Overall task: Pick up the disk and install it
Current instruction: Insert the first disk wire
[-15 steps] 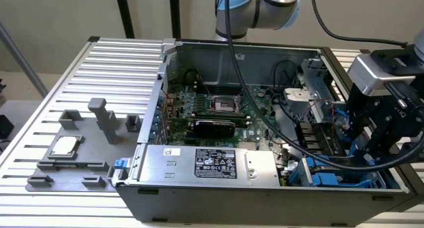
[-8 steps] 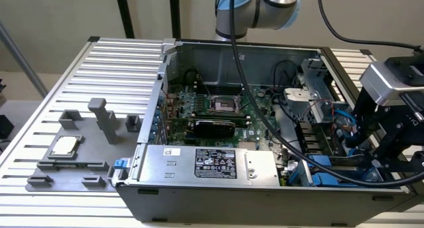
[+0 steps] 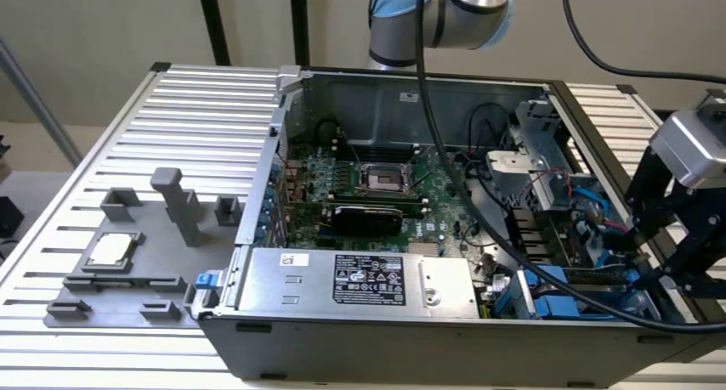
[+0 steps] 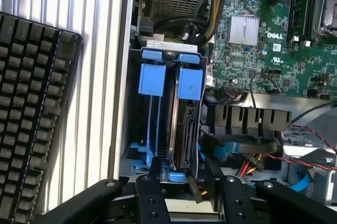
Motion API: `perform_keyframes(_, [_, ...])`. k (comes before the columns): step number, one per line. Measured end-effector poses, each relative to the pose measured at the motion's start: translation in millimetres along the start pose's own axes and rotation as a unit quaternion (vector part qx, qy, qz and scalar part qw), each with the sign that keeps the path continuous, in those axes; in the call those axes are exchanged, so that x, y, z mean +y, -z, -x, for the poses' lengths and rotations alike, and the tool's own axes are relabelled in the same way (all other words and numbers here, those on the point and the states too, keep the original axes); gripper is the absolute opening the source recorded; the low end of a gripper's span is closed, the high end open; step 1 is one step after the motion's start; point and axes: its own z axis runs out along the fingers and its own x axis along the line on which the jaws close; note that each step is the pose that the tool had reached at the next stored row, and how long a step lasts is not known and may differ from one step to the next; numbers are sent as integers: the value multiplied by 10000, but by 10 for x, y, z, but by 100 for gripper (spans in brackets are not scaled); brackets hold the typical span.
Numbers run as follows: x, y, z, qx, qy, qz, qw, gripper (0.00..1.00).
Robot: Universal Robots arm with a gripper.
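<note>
While the gripper point(image 4: 190, 182) hangs released, jaws apart, we see the disk point(image 4: 184, 129) on edge in the bay point(image 4: 171, 45), just ahead between them.

Count from my end:
- 1 open computer case point(image 3: 454, 343)
- 1 motherboard point(image 3: 340, 173) with 1 CPU socket point(image 3: 383, 179)
- 1 silver heatsink point(image 4: 244, 29) on that board
- 1 power supply point(image 3: 284, 279), silver with a black label
- 1 loose CPU chip point(image 3: 111, 250), on 1 grey fixture plate point(image 3: 125, 298)
- 1 keyboard point(image 4: 31, 113)
- 2 blue carrier tabs in the drive bay point(image 4: 152, 79) point(image 4: 189, 83)
- 1 disk point(image 4: 182, 134), seen edge-on
- 1 arm point(image 3: 454, 8) and 1 gripper point(image 4: 189, 184), both mine
</note>
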Motion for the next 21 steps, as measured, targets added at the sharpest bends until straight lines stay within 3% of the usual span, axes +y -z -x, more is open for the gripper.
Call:
perform_keyframes(11, [-16,-55,-8,-26,328,63,9994,45])
perform_keyframes(21, [-65,-68,-12,-54,735,97,9972,45])
